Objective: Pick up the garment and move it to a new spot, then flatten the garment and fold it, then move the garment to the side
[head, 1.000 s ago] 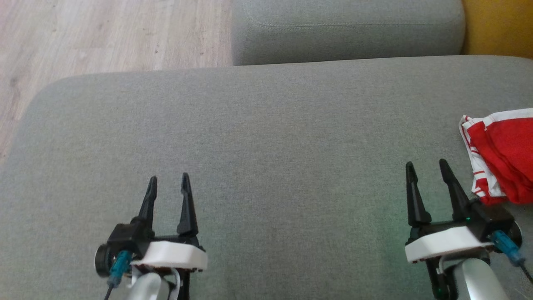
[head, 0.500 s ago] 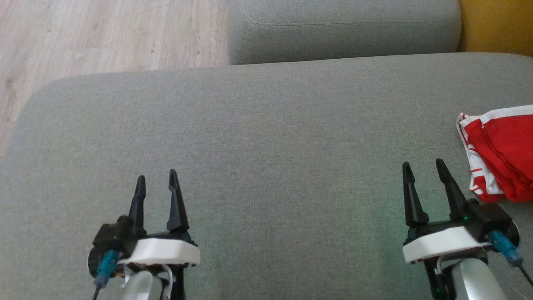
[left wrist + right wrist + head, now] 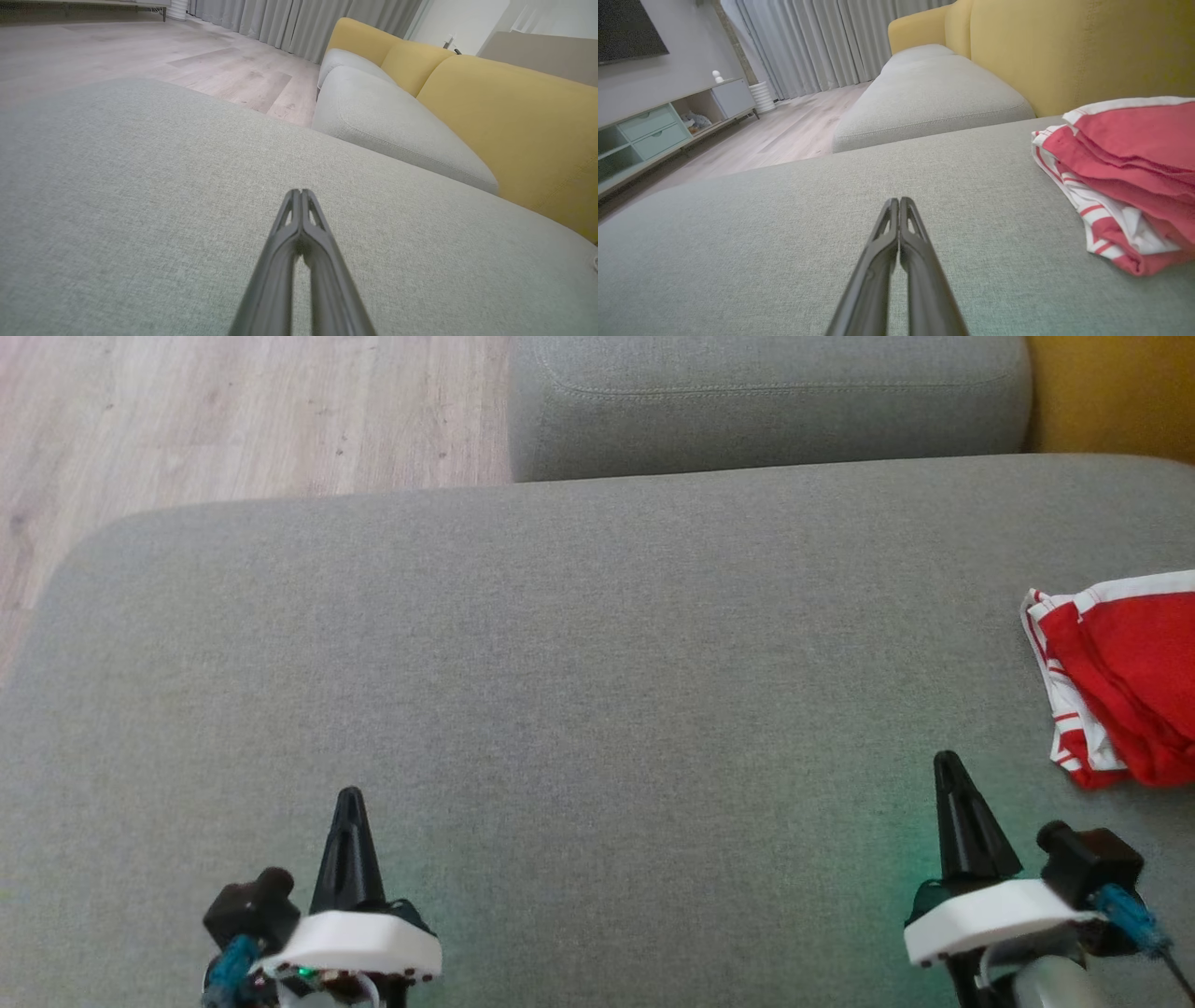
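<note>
The garment (image 3: 1125, 681), red with white striped trim, lies folded at the right edge of the grey sofa seat (image 3: 597, 644); the right wrist view has the garment (image 3: 1129, 177) at its right. My left gripper (image 3: 350, 798) is shut and empty at the lower left, its fingertips pressed together above the seat (image 3: 300, 192). My right gripper (image 3: 949, 763) is shut and empty at the lower right, a little to the left of the garment and apart from it (image 3: 899, 200).
A second grey seat cushion (image 3: 766, 401) lies beyond the one I work on, with yellow backrests (image 3: 509, 126) to the right. Wooden floor (image 3: 233, 411) lies past the seat's far left edge. A TV cabinet (image 3: 658, 126) stands across the room.
Both grippers have gone from open to shut, with nothing between their fingers, and both have drawn back toward the near edge. The garment has not moved.
</note>
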### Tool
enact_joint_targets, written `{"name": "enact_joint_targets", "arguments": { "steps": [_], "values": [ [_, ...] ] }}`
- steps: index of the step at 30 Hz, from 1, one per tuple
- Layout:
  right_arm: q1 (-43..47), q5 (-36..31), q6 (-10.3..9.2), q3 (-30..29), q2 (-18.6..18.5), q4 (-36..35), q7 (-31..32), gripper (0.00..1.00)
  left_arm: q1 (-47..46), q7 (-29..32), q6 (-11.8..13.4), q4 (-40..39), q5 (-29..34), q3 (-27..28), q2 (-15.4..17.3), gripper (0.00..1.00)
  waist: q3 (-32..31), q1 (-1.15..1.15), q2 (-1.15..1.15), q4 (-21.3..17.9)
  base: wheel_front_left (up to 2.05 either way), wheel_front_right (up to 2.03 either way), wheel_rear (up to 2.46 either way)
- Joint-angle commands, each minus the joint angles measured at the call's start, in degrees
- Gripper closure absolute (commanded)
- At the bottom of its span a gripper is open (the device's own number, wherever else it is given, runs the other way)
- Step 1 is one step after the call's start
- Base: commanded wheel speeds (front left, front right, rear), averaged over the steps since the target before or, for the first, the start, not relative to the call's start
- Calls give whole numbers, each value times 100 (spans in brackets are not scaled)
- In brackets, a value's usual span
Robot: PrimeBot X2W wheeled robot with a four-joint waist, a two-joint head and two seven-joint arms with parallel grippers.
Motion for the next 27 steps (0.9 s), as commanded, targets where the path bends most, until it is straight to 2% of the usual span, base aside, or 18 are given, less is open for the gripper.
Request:
{"name": "enact_joint_targets", "arguments": {
  "steps": [1, 27],
  "values": [
    [-210, 151, 0, -32, -19, -212, 41, 100, -253, 23, -37, -205, -104, 111, 5, 100, -2, 0, 0, -2, 0, 0, 0],
    [-292, 1966, -2, -171, -46, -282, 447, 100, -263, 457, -308, -320, -1520, 514, 16, 100, -47, 0, 0, -55, 0, 0, 0]
  ]
}}
